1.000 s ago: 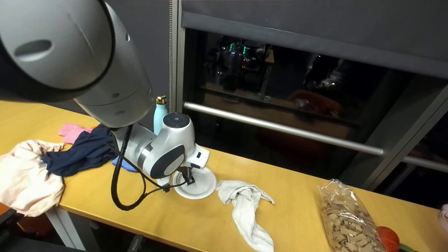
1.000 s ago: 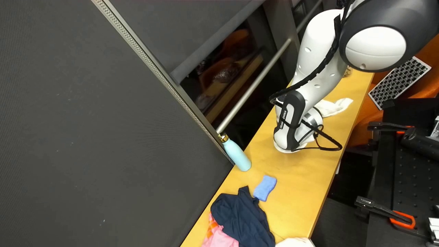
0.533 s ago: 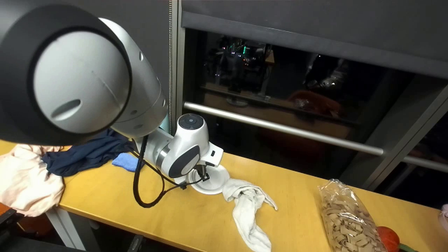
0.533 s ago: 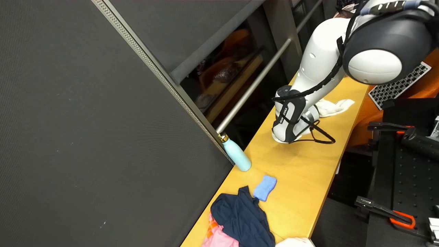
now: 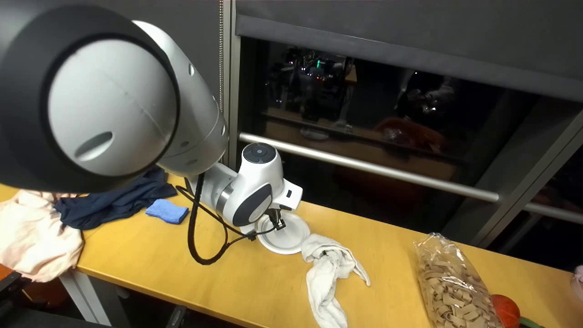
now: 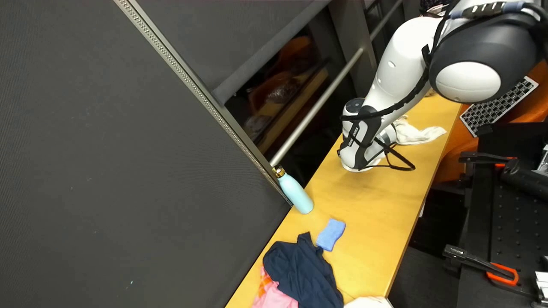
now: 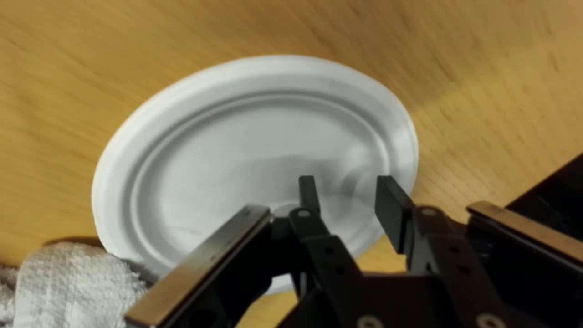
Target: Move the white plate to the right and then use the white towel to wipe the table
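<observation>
The white plate (image 5: 291, 237) lies flat on the table (image 5: 150, 255), partly covered by my arm's wrist in the exterior views. Over it hangs my gripper (image 7: 346, 184), open, with a clear gap between its fingers (image 7: 307, 191); the fingertips stand over one side of the plate (image 7: 205, 173). Whether they touch it I cannot tell. The white towel (image 5: 325, 269) lies crumpled right by the plate's edge, running toward the table's front; its terry end (image 7: 73, 282) fills the lower left corner of the wrist view.
A blue cloth (image 5: 167, 211), a navy garment (image 5: 114, 205) and a peach-pink fabric bundle (image 5: 41, 232) lie at the left. A teal bottle (image 6: 296, 194) stands by the window side. Farther right are a bag of pasta (image 5: 455, 291) and a red object (image 5: 505, 310).
In an exterior view, my gripper and the plate have moved right along the table together. The towel's upper part has shifted right too, staying beside the plate's edge.
</observation>
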Motion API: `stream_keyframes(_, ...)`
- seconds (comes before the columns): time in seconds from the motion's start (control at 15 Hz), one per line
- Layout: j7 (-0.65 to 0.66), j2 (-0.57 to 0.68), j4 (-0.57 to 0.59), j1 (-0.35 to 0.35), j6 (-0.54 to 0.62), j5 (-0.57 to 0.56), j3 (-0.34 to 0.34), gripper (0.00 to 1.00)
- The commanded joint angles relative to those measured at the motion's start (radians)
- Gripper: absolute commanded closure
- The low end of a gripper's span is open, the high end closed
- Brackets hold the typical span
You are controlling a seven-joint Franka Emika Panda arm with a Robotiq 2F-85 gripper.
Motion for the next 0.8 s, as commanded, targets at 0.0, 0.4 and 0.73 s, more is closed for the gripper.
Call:
stream_keyframes(0.0, 0.003, -0.200, -0.206, 0.017, -0.011, 0.011, -0.030, 0.30)
stream_keyframes(0.4, -0.014, -0.385, -0.494, 0.049, -0.026, -0.004, -0.173, 0.00)
stream_keyframes(0.73, -0.007, -0.373, -0.629, 0.065, 0.002, -0.017, -0.270, 0.00)
